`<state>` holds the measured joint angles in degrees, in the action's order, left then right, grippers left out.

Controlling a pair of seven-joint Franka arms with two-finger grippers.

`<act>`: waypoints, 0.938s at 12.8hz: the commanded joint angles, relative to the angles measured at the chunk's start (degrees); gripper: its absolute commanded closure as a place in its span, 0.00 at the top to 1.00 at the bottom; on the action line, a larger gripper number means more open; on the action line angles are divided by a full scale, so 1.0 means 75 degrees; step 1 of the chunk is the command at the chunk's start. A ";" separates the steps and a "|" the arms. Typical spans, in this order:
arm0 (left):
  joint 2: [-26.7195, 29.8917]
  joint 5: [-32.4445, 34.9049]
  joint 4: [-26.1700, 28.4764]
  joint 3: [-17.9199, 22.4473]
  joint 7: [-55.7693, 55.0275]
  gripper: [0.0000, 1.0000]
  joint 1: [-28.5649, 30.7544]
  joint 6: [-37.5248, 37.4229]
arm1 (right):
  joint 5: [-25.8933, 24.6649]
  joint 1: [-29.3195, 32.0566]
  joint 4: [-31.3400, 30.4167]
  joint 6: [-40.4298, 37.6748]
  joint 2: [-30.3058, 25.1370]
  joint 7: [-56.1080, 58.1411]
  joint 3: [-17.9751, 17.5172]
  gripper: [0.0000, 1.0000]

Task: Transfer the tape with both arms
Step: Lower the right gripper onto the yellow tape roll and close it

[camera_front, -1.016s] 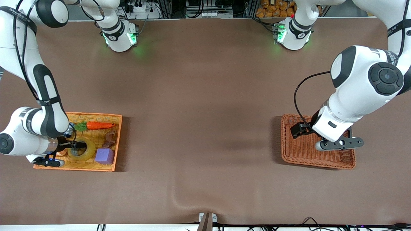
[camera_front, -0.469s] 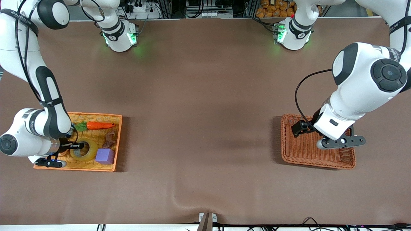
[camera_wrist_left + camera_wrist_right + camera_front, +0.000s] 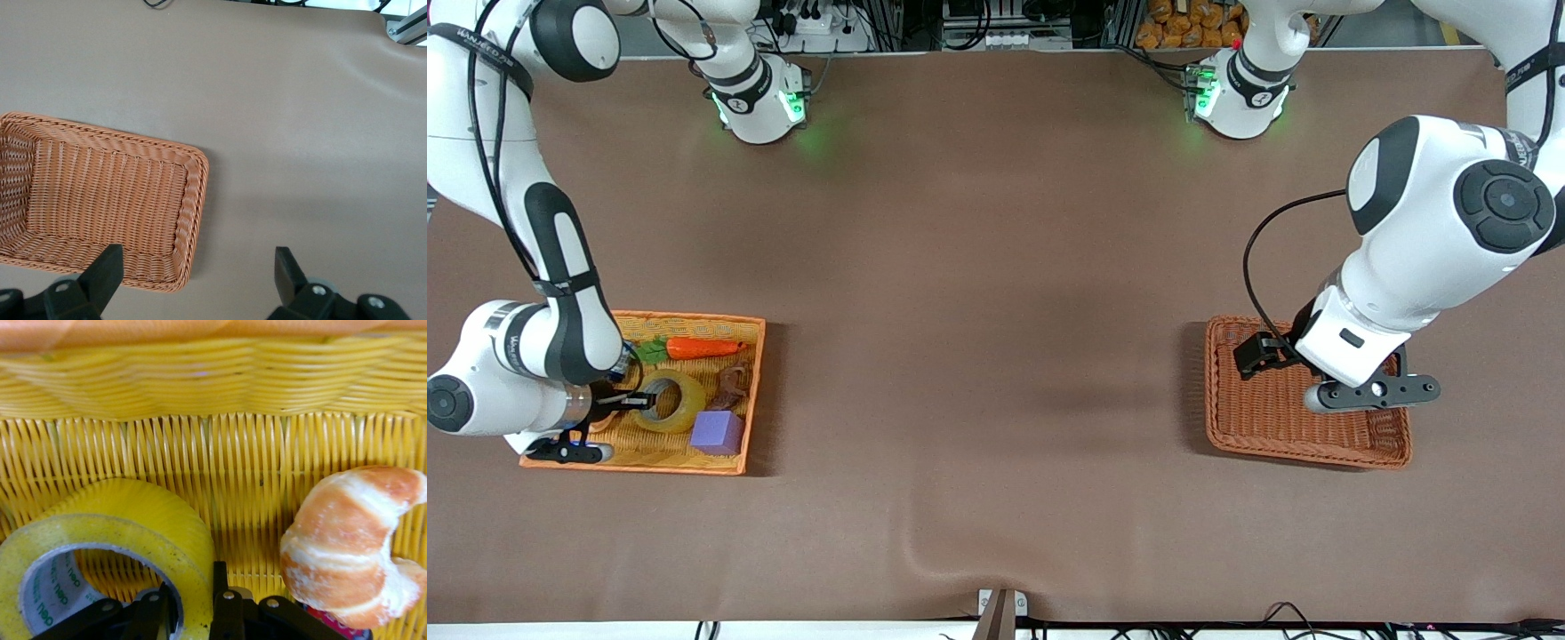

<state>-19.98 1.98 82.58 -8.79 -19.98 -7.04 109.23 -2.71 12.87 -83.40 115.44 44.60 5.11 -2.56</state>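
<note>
Right hand (image 3: 193,613) is clamping the tape (image 3: 665,402) wall in the yellow basket (image 3: 751,391): light, stiff, slick ring; wall pinch suits. Left hand (image 3: 197,283) is waiting, fingers apart, over the brown basket (image 3: 1392,453).

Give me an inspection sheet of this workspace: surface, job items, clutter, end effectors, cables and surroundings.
Surface: brown table cover, a ripple at the edge nearest the front camera.
Job's things: tape in the orange basket, its wall pinched by the right end effector; empty brown wicker basket at the left arm's end.
Clutter: carrot, purple block, croissant, a brownish item, all in the orange basket.
End effectors: right shut on the tape; left end effector open, waiting over the brown wicker basket.
Cables: black cable looping off the left arm.
Surroundings: equipment and wires along the table edges.
</note>
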 commanded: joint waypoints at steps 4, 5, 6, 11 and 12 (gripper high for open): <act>0.0237 0.0088 0.0074 -0.0082 0.0121 1.00 0.0036 -0.0127 | -0.0084 -0.0075 0.1146 -0.1188 -0.0041 0.0069 -0.0127 0.00; 0.0249 0.0065 0.0063 -0.0082 0.0122 1.00 -0.0011 -0.0127 | -0.0038 -0.0134 0.1182 -0.1189 -0.0064 0.0023 -0.0185 0.00; 0.0261 0.0053 0.0051 -0.0105 0.0133 1.00 -0.0046 -0.0127 | -0.0014 -0.0215 0.1298 -0.1200 -0.0099 -0.0105 -0.0197 0.00; 0.0355 0.0135 0.0075 -0.0328 0.0110 1.00 -0.0023 -0.0221 | 0.0291 -0.1233 0.1615 -0.1224 -0.0111 -0.2258 -0.0361 0.00; 0.0343 0.0123 0.0052 -0.0317 0.0098 1.00 -0.0023 -0.0221 | 0.0291 -0.1537 0.1616 -0.1235 -0.0123 -0.2820 -0.0361 0.00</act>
<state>-18.34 1.98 82.57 -11.00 -19.98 -7.54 108.43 -1.02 5.02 -72.14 107.43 44.23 -9.13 -5.35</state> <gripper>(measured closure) 0.000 0.771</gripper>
